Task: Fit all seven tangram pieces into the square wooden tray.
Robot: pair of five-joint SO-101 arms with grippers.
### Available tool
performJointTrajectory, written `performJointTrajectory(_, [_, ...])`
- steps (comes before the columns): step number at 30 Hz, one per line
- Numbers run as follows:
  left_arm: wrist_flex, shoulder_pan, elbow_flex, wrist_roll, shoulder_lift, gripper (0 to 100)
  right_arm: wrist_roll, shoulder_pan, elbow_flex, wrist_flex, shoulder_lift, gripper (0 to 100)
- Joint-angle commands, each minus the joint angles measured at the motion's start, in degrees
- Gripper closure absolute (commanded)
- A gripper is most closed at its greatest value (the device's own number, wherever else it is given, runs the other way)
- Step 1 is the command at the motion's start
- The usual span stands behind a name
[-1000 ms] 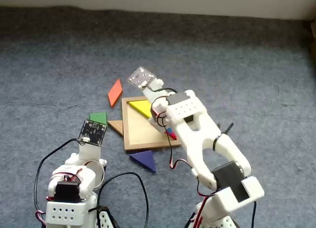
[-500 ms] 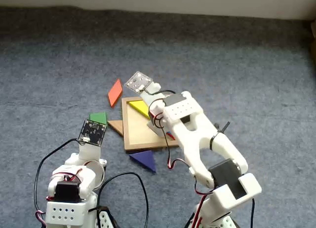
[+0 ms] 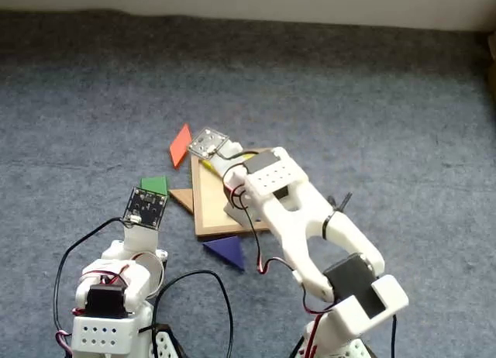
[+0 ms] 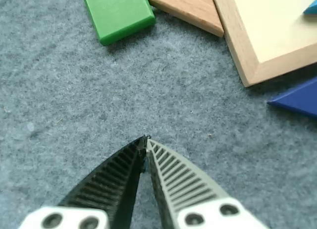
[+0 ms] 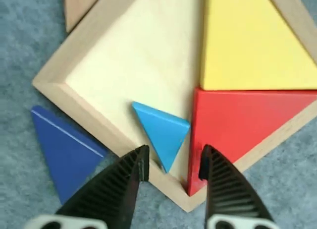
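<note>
Three of 7 pieces are in the square wooden tray (image 5: 74, 104), going by your right wrist cam. The large yellow triangle (image 5: 247, 45) and large red triangle (image 5: 237, 120) sit edge to edge. The small light-blue triangle (image 5: 162, 132) is just beside the red one near a tray corner, skewed w/ its tip toward the rim, so I'd judge it not seated yet. Four are out on the carpet (image 4: 74, 100): the dark-blue triangle (image 5: 62, 149) just outside one tray edge, the wooden triangle (image 4: 190, 8) right against the rim, the green square (image 4: 118, 12) just beside that, and the orange parallelogram (image 3: 180, 145) apart from the tray, off its far corner on the left-arm side. So you're a bit under halfway, approx. The right gripper (image 5: 173, 162) has its jaws apart either side of the light-blue tip and is gripping nothing. The left gripper (image 4: 146, 140) has its tips closed together, empty, over carpet near the green square. Overhead, the right arm covers most of the tray interior incl. the red and light-blue pieces. The wrist cam cuts off the yellow and red pieces, and the rest of the tray floor can't be checked. You also can't tell if the light-blue tip rides up on the rim or lies flat.
</note>
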Motion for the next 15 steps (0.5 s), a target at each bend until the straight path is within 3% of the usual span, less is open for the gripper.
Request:
performJointTrajectory(1, [0.4,-0.2,1.1,0.4,-1.6,100,-2.8,-0.7,-0.3,0.3,-6.4,82.8])
performJointTrajectory(6, [0.4,-0.2,1.1,0.4,-1.6,100,-3.3,-1.8,-0.2,-2.2,-8.0,83.8])
performJointTrajectory(11, [0.4,-0.2,1.1,0.4,-1.6,100,-8.4,-2.6,4.6,-12.4,-8.0,97.4])
performJointTrajectory(15, [0.4,-0.2,1.1,0.4,-1.6,100,-9.7,-2.6,8.1,-18.2,-8.0,98.5])
